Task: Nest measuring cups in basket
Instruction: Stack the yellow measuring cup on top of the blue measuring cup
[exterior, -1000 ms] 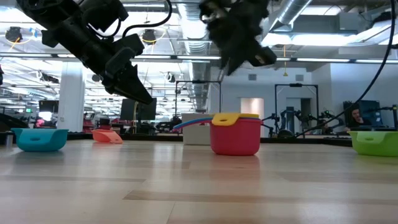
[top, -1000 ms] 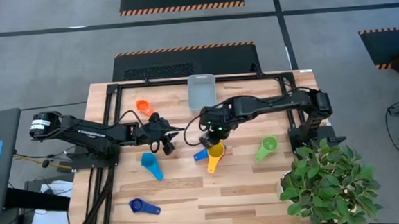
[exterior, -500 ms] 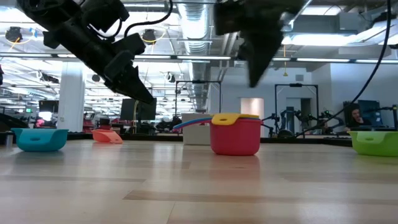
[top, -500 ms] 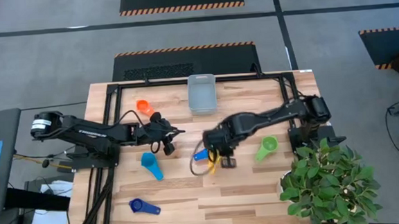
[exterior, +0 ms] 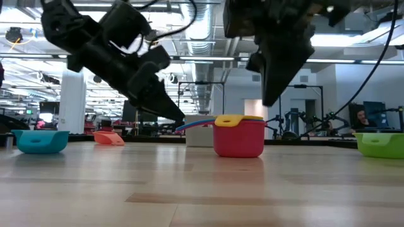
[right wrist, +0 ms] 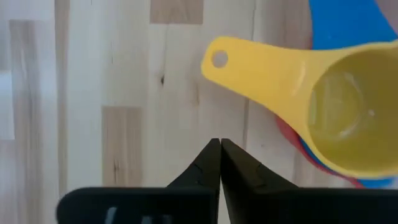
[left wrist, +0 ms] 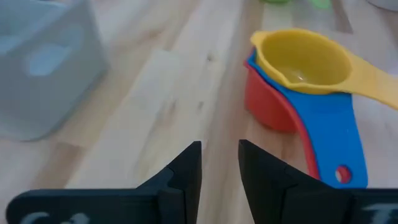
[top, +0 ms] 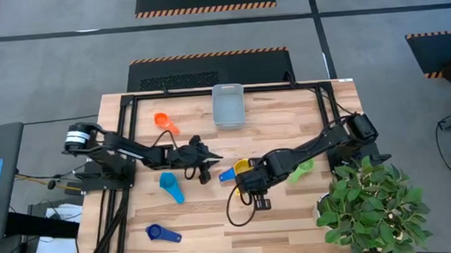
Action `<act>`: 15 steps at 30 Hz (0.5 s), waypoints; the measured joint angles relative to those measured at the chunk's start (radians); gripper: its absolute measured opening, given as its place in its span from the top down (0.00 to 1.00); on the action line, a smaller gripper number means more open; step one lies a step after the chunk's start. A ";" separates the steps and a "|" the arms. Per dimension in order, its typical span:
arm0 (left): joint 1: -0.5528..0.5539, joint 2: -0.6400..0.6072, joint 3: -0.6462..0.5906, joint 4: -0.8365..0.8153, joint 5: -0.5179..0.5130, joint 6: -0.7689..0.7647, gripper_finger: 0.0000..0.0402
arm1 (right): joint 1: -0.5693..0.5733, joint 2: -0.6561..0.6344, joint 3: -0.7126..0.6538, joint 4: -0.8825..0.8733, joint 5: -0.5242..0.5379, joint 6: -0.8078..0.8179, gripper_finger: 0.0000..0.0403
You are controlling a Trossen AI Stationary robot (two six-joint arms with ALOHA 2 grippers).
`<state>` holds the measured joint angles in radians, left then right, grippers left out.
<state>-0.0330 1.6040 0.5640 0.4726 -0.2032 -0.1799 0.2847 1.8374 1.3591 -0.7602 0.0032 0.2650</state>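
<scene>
A stack of measuring cups [top: 240, 167], yellow [left wrist: 305, 59] in dark blue [left wrist: 329, 134] in red [left wrist: 267, 102], stands on the table's middle. My left gripper [top: 206, 162] hangs just left of it, tilted down toward it, open and empty [left wrist: 220, 146]. My right gripper [top: 253, 194] hovers on the stack's near side, pointing steeply down, shut [right wrist: 219, 144], its tips short of the yellow handle [right wrist: 249, 65]. The basket [top: 228, 107] stands at the far middle. Orange [top: 162, 120], light blue [top: 170, 185], dark blue [top: 161, 234] and green [top: 300, 169] cups lie apart on the table.
A potted plant [top: 372, 208] fills the table's near right corner. A black frame [top: 208, 91] runs along the far edge and down both sides. Bare wood lies along the near edge, between the dark blue cup and the plant.
My right gripper has swung from the stack's far side over to its near side, sinking and rolling about its own axis. My left gripper has moved right toward the stack and dropped lower, tipping further down. No cup has moved.
</scene>
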 joint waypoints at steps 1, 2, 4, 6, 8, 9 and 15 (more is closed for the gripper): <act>0.000 0.020 0.015 -0.006 0.027 -0.008 0.77 | -0.003 0.000 -0.013 0.016 0.000 0.001 0.93; -0.001 0.037 0.029 -0.015 0.055 -0.017 0.77 | -0.007 0.000 -0.024 0.033 0.000 0.001 0.94; -0.008 0.074 0.065 -0.035 0.103 -0.034 0.77 | -0.019 0.000 -0.042 0.096 0.000 0.004 0.96; -0.015 0.100 0.101 -0.076 0.122 -0.042 0.77 | -0.032 0.000 -0.048 0.122 0.000 0.004 0.96; -0.024 0.127 0.140 -0.128 0.129 -0.042 0.77 | -0.044 0.000 -0.048 0.125 0.000 0.002 0.96; -0.028 0.136 0.156 -0.157 0.129 -0.041 0.77 | -0.051 0.000 -0.048 0.125 0.000 0.000 0.96; -0.065 0.150 0.224 -0.210 0.136 -0.015 0.77 | -0.089 0.000 -0.048 0.182 0.019 -0.001 0.93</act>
<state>-0.0977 1.7542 0.7879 0.2622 -0.0671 -0.1947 0.1960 1.8374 1.3109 -0.5780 0.0221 0.2636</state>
